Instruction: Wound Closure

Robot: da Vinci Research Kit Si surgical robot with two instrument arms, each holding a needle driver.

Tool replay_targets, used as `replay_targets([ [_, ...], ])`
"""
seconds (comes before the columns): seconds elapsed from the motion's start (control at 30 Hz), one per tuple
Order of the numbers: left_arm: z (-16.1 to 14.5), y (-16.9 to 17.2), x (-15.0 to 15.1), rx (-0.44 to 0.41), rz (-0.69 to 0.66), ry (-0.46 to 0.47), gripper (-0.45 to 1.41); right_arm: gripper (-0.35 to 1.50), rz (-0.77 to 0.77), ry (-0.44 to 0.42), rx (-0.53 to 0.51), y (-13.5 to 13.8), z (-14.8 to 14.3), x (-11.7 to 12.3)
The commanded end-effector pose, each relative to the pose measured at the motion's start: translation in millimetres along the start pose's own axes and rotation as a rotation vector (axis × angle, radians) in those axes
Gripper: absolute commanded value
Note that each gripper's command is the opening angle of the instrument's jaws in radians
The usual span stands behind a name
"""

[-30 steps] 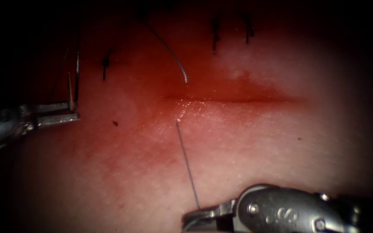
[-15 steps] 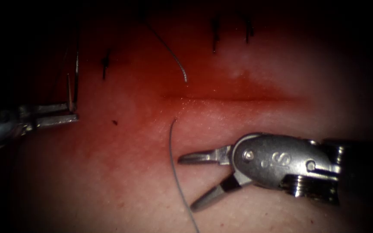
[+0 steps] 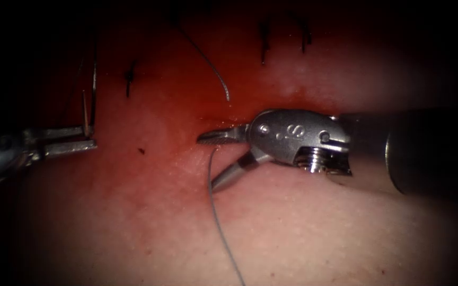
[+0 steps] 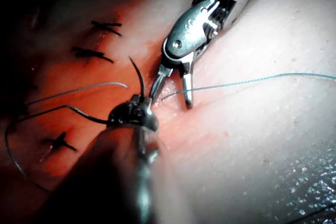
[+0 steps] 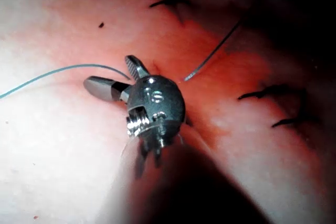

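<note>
My left tool [image 3: 90,136] is well left of the cut [image 3: 208,118], its jaws shut on the curved needle [image 3: 86,108] partway along its curve. The needle [image 4: 137,77] is free of the tissue [image 3: 303,228]. My right tool [image 3: 208,161] reaches in from the right over the cut, jaws open and holding nothing. Its jaws straddle the pale thread [image 3: 216,212] where that thread leaves the tissue just below the cut's left end. In the right wrist view the open jaws [image 5: 113,74] stand on either side of the same thread [image 5: 52,74].
The thread enters the tissue above the cut's left end. Dark finished stitches sit further back [image 3: 263,42], [image 3: 304,37] and at the left [image 3: 129,79]. Red fluid [image 3: 186,106] stains the tissue around the cut.
My right tool let go of the thread it held taut at the near edge, opened, and moved up to the cut's left end. The thread went slack. The left tool stayed still.
</note>
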Motion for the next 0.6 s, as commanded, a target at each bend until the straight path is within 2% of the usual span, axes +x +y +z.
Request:
replay_targets([
  [0.03,0.7,-0.3,0.1,0.000,0.002,0.002,-0.45,1.25,-0.006,-0.007,-0.001,0.8,1.3,-0.5],
  [0.1,0.7,-0.3,0.1,0.000,0.002,0.002,-0.45,1.09,-0.013,-0.014,0.006,1.1,1.4,-0.8],
  [0.13,0.7,-0.3,0.1,0.000,0.002,0.002,-0.45,0.49,0.004,-0.031,0.017,1.4,1.2,-1.1],
  [0.2,0.7,-0.2,0.1,0.000,0.002,0.002,-0.45,-0.35,0.016,-0.050,0.027,1.7,0.9,-1.2],
  [0.33,0.7,-0.2,0.1,0.000,0.001,0.002,-0.45,-0.35,0.091,-0.088,0.009,1.4,0.1,-1.4],
  [0.47,0.7,-0.2,0.1,0.000,0.007,0.002,-0.45,-0.35,0.128,-0.110,0.025,-0.1,-1.0,-1.0],
  [0.53,0.7,-0.2,0.1,0.000,0.007,0.002,-0.45,-0.35,0.124,-0.107,0.046,-2.6,-2.1,-0.2],
  [0.6,0.7,-0.2,0.1,0.000,0.007,0.002,-0.45,-0.35,0.103,-0.105,0.085,-6.9,-3.9,1.2],
])
